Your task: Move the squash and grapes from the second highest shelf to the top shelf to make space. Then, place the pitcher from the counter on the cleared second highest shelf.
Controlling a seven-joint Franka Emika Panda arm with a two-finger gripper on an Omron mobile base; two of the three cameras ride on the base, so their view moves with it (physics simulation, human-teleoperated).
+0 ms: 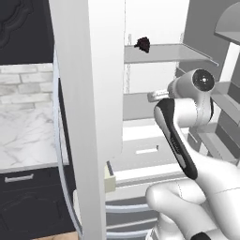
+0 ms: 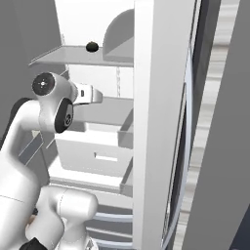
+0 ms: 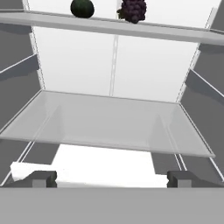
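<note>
Facing the open fridge, the arm reaches into the cavity at the level of the second highest shelf (image 3: 109, 120). The tool (image 3: 111, 178) has its two dark fingertips (image 3: 43, 178) set wide apart at the bottom of the hand view, with nothing between them. In the left base view the tool's pale body (image 1: 159, 96) points into the fridge just above that shelf; in the right base view it (image 2: 90, 95) sits at the same level.

Second highest shelf: a flat grey panel, seen bare across its whole surface in the hand view. Its front edge lies above a white drawer (image 2: 95, 151) with a slot handle.

Top shelf (image 3: 109, 26): a thin light-grey panel above it, carrying two items.
- Grapes (image 3: 132, 9): a dark purple cluster resting on the top shelf, right of centre in the hand view. In the left base view the cluster (image 1: 143, 44) sits near the shelf's left end.
- Squash (image 3: 82, 8): a round, dark green body resting on the same shelf, to the left of the grapes in the hand view and apart from them. In the right base view it (image 2: 92, 47) appears as a small dark ball on the shelf.

Tabletop (image 1: 28, 136): a white marble slab with grey veins, visible in the left base view to the left of the open fridge door (image 1: 89, 117), over dark cabinet fronts (image 1: 33, 201) with a silver handle.
</note>
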